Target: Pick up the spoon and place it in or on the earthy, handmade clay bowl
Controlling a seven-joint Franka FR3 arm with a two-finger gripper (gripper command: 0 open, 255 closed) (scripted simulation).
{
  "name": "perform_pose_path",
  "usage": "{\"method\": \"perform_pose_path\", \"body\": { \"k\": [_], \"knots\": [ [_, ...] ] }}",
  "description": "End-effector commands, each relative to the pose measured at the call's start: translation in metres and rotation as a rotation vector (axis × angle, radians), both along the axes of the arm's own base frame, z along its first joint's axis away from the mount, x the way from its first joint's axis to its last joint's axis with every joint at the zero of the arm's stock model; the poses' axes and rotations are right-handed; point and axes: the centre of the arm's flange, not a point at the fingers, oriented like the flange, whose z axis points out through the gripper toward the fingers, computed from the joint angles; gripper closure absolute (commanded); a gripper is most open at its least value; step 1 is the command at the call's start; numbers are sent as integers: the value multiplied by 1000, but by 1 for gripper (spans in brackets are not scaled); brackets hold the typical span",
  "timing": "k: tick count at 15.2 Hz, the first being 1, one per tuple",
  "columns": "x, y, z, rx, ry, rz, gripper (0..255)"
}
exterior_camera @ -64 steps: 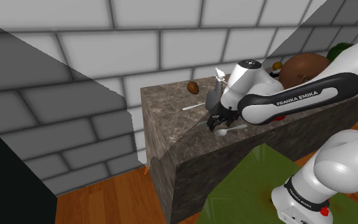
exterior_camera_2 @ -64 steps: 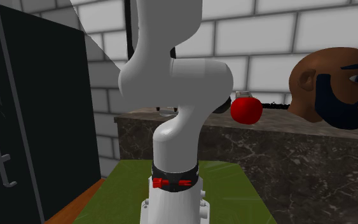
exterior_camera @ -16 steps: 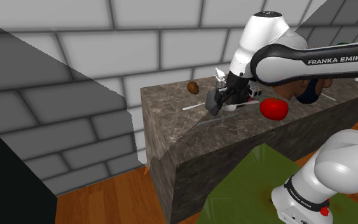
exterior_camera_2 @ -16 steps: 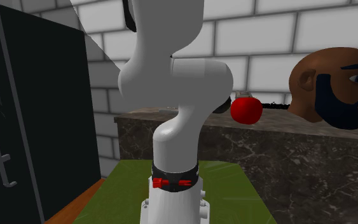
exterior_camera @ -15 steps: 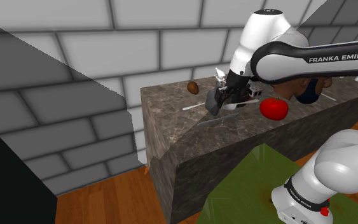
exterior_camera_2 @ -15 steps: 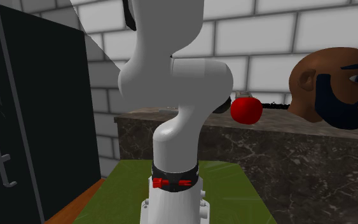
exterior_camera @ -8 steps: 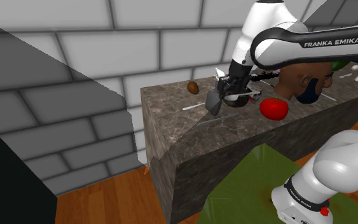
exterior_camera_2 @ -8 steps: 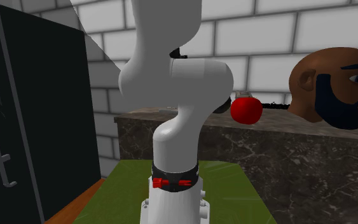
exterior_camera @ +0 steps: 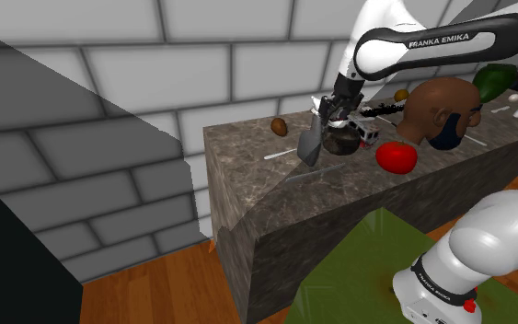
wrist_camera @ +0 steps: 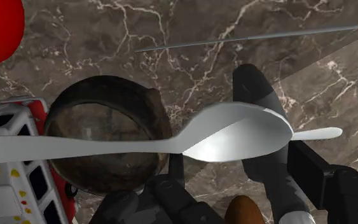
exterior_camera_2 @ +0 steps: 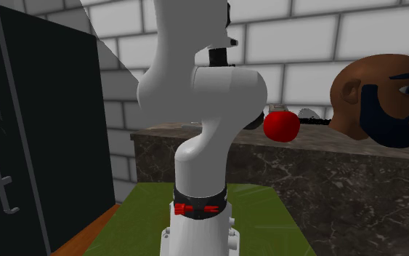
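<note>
My gripper is shut on a large grey spoon and holds it in the air above the marble counter. In the wrist view the gripper clasps the spoon by its scoop. The spoon's handle runs out over the dark brown clay bowl, while its scoop hangs beside the bowl's rim. The bowl stands on the counter just below and behind the hand.
A red apple lies near the counter's front edge. A white and red toy vehicle stands against the bowl. A bearded head bust and a brown egg-shaped thing also stand on the counter. A thin rod lies on the marble.
The arm has risen, carrying the spoon up and a little toward the shoulder view's right, closer to the bowl. The grip has stayed shut.
</note>
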Motion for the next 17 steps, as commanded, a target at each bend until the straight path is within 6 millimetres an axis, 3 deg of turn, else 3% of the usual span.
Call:
{"method": "perform_pose_path", "body": {
  "k": [1,6,17],
  "knots": [
    [14,-21,2,-1,0,1,255],
    [47,-76,4,-1,0,1,255],
    [47,-76,-54,-1,0,1,255]
  ]
}}
